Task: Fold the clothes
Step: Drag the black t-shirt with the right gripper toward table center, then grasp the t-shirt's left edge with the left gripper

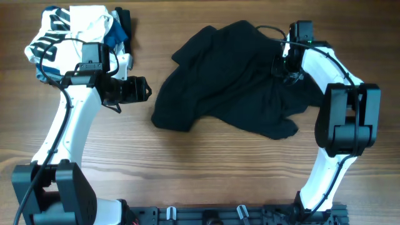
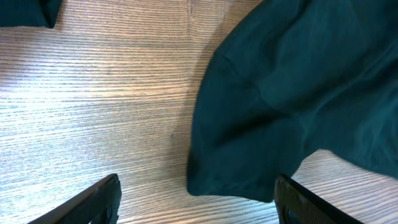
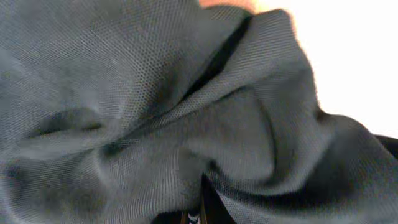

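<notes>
A crumpled black garment [image 1: 231, 81] lies in the middle of the wooden table. My left gripper [image 1: 145, 89] is open and empty just left of the garment's lower left corner; in the left wrist view its two fingers [image 2: 199, 208] straddle that dark corner [image 2: 249, 174] without touching it. My right gripper [image 1: 282, 65] is pressed into the garment's upper right part. The right wrist view is filled with bunched dark fabric [image 3: 155, 112] that covers the fingers, and folds converge at the jaws.
A pile of folded clothes, white, black-patterned and blue [image 1: 81, 31], sits at the far left corner behind my left arm. Bare wood [image 1: 206, 169] lies in front of the garment.
</notes>
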Tool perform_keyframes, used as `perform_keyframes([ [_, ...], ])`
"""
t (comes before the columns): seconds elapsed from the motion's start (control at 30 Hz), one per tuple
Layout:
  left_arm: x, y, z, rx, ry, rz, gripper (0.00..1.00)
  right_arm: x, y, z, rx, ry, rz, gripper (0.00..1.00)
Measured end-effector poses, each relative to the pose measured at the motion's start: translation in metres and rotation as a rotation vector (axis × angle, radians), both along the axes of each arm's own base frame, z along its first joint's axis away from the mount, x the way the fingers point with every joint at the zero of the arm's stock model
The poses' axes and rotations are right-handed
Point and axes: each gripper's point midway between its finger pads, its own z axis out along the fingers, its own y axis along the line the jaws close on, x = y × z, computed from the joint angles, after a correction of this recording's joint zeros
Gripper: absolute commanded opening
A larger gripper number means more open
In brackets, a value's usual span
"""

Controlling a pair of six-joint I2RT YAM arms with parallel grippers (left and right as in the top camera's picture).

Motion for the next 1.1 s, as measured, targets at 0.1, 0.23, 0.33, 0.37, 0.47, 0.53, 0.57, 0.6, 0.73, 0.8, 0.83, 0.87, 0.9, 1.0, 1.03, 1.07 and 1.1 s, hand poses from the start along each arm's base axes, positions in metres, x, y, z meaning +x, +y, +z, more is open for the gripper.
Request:
perform_keyframes([
  [0.1, 0.001, 0.000, 0.000, 0.000, -0.003, 0.000, 0.78, 0.033, -0.004, 0.029, -0.022, -0.105, -0.003, 0.04],
  [0.23, 0.002, 0.000, 0.001, 0.000, -0.009, 0.000, 0.79, 0.074, -0.009, 0.098, -0.056, -0.254, 0.003, 0.80],
  [0.33, 0.003, 0.000, 0.001, 0.001, -0.012, 0.000, 1.00, 0.057, -0.009, 0.134, -0.061, -0.179, 0.009, 1.00],
  [0.37, 0.003, 0.000, 0.001, 0.001, -0.013, 0.000, 1.00, 0.050, -0.009, 0.140, -0.058, -0.153, 0.004, 1.00],
  [0.47, 0.001, -0.004, 0.002, -0.024, -0.008, -0.014, 1.00, 0.013, -0.005, 0.149, -0.030, -0.034, -0.004, 1.00],
  [0.53, -0.004, -0.011, 0.002, -0.062, 0.013, -0.028, 1.00, -0.018, -0.004, 0.161, -0.015, 0.043, -0.019, 1.00],
  [0.57, -0.011, -0.018, 0.002, -0.093, 0.039, -0.042, 1.00, -0.025, -0.003, 0.166, -0.011, 0.054, -0.025, 1.00],
  [0.6, -0.015, -0.023, 0.002, -0.103, 0.053, -0.053, 1.00, -0.030, -0.003, 0.170, -0.007, 0.064, -0.034, 0.99],
  [0.73, -0.040, -0.058, -0.023, -0.122, 0.140, -0.124, 1.00, -0.038, -0.001, 0.173, 0.014, 0.083, -0.071, 0.97],
  [0.8, -0.050, -0.072, -0.039, -0.129, 0.181, -0.136, 1.00, -0.040, -0.001, 0.173, 0.019, 0.092, -0.078, 0.97],
  [0.83, -0.053, -0.078, -0.047, -0.130, 0.195, -0.140, 1.00, -0.041, -0.001, 0.173, 0.019, 0.097, -0.080, 0.96],
  [0.87, -0.054, -0.085, -0.054, -0.130, 0.201, -0.148, 1.00, -0.043, -0.001, 0.172, 0.019, 0.105, -0.081, 0.95],
  [0.9, -0.056, -0.091, -0.058, -0.128, 0.209, -0.153, 1.00, -0.044, -0.001, 0.172, 0.019, 0.109, -0.081, 0.94],
  [1.0, -0.054, -0.114, -0.072, -0.093, 0.189, -0.201, 0.98, -0.049, -0.001, 0.171, 0.017, 0.128, -0.083, 0.92],
  [1.03, -0.055, -0.122, -0.078, -0.075, 0.190, -0.218, 0.97, -0.049, -0.001, 0.171, 0.015, 0.130, -0.085, 0.91],
  [1.07, -0.056, -0.128, -0.086, -0.057, 0.190, -0.232, 0.95, -0.051, -0.001, 0.171, 0.014, 0.135, -0.086, 0.90],
  [1.1, -0.056, -0.134, -0.092, -0.045, 0.190, -0.243, 0.93, -0.052, -0.001, 0.171, 0.014, 0.139, -0.087, 0.89],
])
